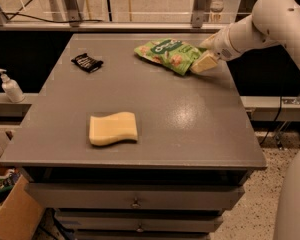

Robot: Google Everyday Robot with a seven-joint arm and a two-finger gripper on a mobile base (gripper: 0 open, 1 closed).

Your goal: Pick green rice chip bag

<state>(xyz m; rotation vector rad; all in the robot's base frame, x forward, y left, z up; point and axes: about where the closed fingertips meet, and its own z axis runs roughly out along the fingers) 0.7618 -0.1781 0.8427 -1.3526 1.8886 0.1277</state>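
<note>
The green rice chip bag point(166, 53) lies flat at the back right of the grey table point(190, 124); it is a crinkly bright-green pouch with a dark-green logo and pale chip pictures. My gripper point(204, 63) is cream-coloured and reaches in from the right on the white arm point(260, 29). It sits low over the table at the bag's right end, touching or just over its edge.
A small black wrapper point(87, 62) lies at the back left. A pale-yellow wavy sponge point(113, 128) lies front left of centre. A soap bottle point(11, 86) stands on a ledge left of the table. A railing runs behind the table, and drawers sit below it.
</note>
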